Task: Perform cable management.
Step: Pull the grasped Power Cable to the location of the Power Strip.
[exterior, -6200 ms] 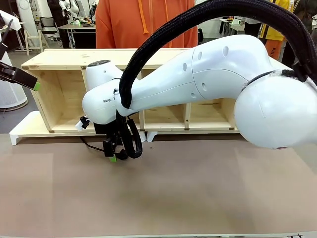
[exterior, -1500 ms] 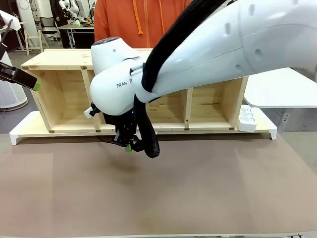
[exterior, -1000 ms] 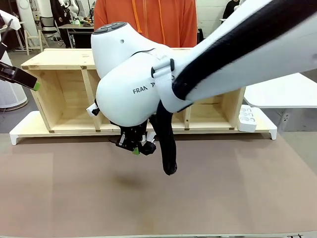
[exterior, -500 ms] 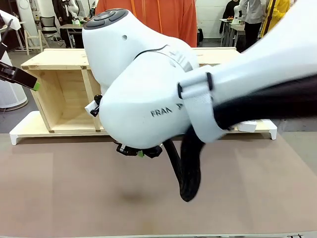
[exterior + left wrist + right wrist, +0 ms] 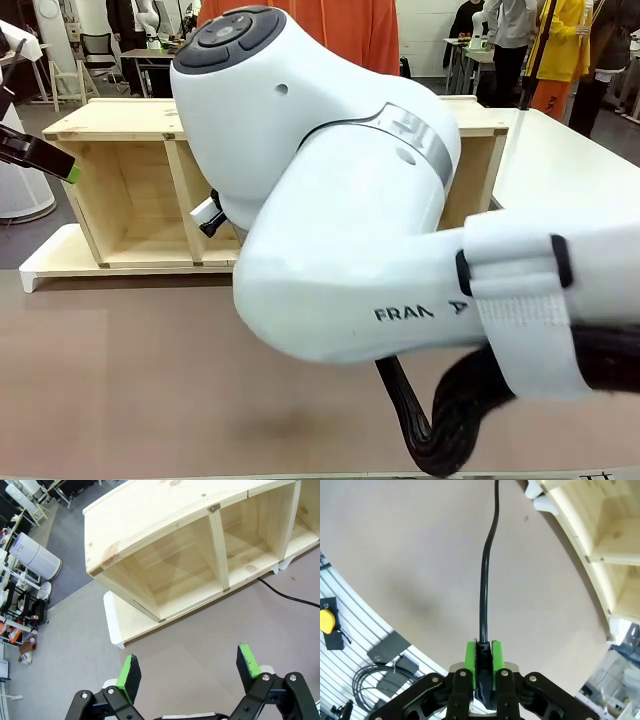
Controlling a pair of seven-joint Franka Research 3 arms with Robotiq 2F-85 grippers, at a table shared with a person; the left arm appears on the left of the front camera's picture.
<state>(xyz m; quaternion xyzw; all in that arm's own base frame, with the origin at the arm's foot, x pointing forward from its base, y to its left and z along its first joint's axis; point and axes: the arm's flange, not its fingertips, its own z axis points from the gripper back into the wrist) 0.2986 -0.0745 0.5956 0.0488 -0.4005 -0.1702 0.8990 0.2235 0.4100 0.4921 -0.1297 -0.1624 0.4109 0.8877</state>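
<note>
In the right wrist view my right gripper [image 5: 483, 662] is shut on the cable [image 5: 487, 565], a thin black cord. The cord runs straight away from the green pads over the brown table toward the wooden shelf [image 5: 600, 535]. In the left wrist view my left gripper [image 5: 189, 672] is open with nothing between its pads, high above the table in front of the shelf [image 5: 190, 540]. A stretch of the cable [image 5: 285, 594] lies on the table by the shelf's foot. In the front view one green fingertip [image 5: 73, 173] of the left gripper shows at the far left edge.
My right arm [image 5: 340, 230] bulks close to the front camera, hiding much of the shelf [image 5: 120, 180]; its thick braided hose [image 5: 440, 440] hangs low. A person in orange [image 5: 350, 30] stands behind the shelf. A white table [image 5: 570, 160] lies at the right.
My right arm has swung up and toward the camera, away from the shelf's foot, and now hides its own gripper in the front view. The left gripper has stayed put.
</note>
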